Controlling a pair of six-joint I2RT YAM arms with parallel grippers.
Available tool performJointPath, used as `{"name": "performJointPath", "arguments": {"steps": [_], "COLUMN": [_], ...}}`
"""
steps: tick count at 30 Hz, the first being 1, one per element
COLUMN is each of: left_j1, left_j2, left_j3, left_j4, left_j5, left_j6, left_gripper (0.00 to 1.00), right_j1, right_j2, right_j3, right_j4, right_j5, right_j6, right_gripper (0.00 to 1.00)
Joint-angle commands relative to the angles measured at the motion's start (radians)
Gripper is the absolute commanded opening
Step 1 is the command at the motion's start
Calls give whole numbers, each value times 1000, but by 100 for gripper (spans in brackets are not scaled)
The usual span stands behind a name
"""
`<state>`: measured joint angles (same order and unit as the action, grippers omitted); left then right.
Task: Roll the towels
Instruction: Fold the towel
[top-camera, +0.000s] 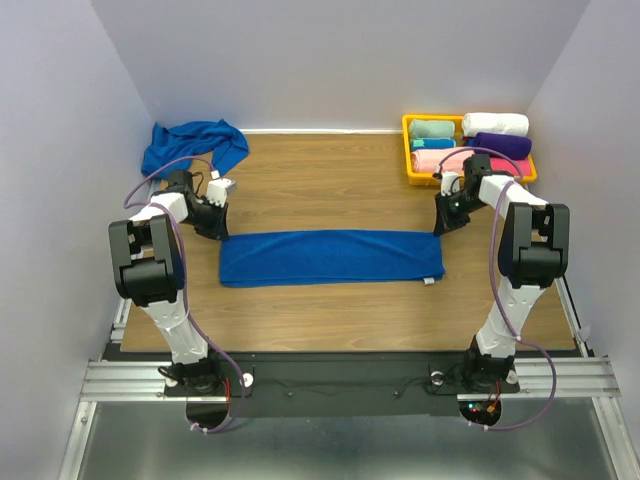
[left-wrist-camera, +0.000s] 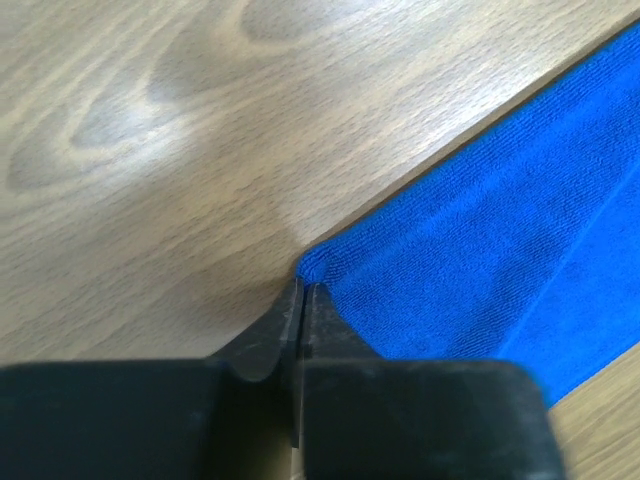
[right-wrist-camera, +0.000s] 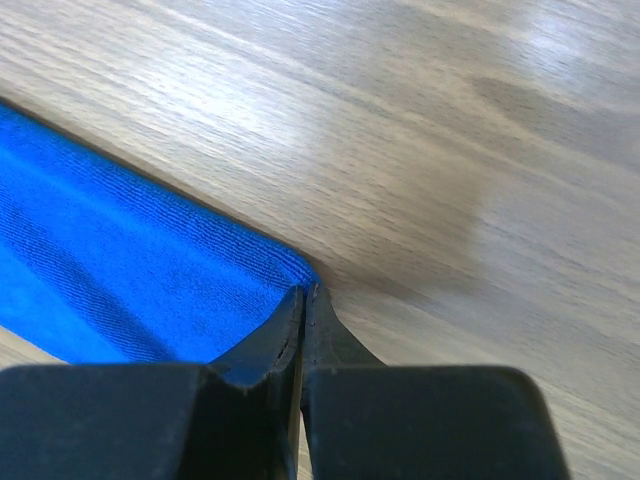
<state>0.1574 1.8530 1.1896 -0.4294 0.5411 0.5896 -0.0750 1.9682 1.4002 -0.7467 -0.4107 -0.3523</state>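
Your left fingers (left-wrist-camera: 303, 293) were pressed together with no gap, and the puckered corner of the spread towel (top-camera: 330, 257) sat right at their tips, apparently pinched between them. From that corner the royal-blue cloth ran away to the right of those fingers, lying flat on the wooden worktop (top-camera: 330, 190).

Your right fingers (right-wrist-camera: 303, 292) were closed the same way on the opposite far corner of the same towel. There the blue fabric stretched off to their left, and bare wood lay ahead of them and to their right.

From above, the towel lay as one long narrow strip between the two pairs of fingers, unrolled, with a small white tag showing at its near right corner.

The second towel (top-camera: 193, 145) lay crumpled in a heap beyond your left fingers, against the back wall. Just beyond your right fingers stood a yellow bin (top-camera: 407, 150) holding rolled towels (top-camera: 495, 124) in white, purple, pink and teal.
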Motion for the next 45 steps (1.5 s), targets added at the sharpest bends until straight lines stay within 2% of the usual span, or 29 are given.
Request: {"name": "performJointPath", "arguments": {"steps": [1,13,19,21,24,25,27,28,30,33,35,37,40,43,45], "left_j1": [34,41,14,13,13,13,14,14,14,10,-4,-62,-154,-257,-277], "left_j2": [-8,55,115,132,127,88,66,13,-41,-121,-170,-211,-293,-295,-290], "left_j3": [50,128,223,263,318,340,337,323,305,278,246,202,85,2,-42], "left_j4": [-2,11,14,11,-23,-61,-71,-75,-74,-97,-124,-150,-160,-161,-148], "left_j5": [-36,-9,16,33,31,28,26,28,37,72,104,102,66,-1,-39], "left_j6": [15,-13,-48,-59,-45,-16,21,36,76,126,185,272,360,384,377], "left_gripper": [0,0,0,10,36,41,44,45,48,51,51,50,40,33,31], "right_j1": [-35,-48,-39,-39,-39,-39,-39,-39,-39,-39,-34,-22,29,67,72], "right_j2": [-8,0,8,14,11,-15,-29,-63,-98,-140,-152,-154,-152,-138,-123], "right_j3": [39,14,32,55,92,95,94,91,94,130,152,174,145,90,66], "right_j4": [36,37,37,35,24,8,3,1,-2,-26,-60,-124,-174,-175,-171], "right_j5": [64,10,-7,4,39,61,79,84,95,72,32,-26,-79,-79,-65], "right_j6": [-19,-22,2,12,7,-5,-14,-16,-16,-14,-13,-17,-14,-22,-31], "right_gripper": [1,0,1,2,15,45,47,52,57,57,50,44,33,31,29]}}
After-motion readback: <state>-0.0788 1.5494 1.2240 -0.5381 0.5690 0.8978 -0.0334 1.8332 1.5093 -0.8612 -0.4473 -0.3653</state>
